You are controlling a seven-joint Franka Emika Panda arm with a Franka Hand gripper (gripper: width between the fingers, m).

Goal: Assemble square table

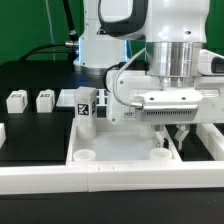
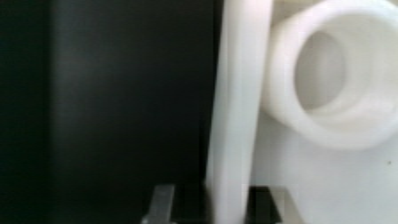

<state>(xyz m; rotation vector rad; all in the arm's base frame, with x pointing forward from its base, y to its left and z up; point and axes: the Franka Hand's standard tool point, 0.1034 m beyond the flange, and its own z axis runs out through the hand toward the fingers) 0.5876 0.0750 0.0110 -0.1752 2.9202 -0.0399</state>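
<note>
The gripper pinches the rim of the square tabletop — jaws almost together — near the front edge of the worktop; probably stiff, light, slick plastic, best held by this rim, beside a socket

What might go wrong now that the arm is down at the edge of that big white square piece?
1. The end effector looks pinched shut on the tabletop's thin raised rim, beside a corner socket. Such a narrow hold might slip if the top gets dragged.
2. A tagged leg stands close to the tabletop's far edge. Shifting the top would carry it along and could tilt it in its socket.
</note>
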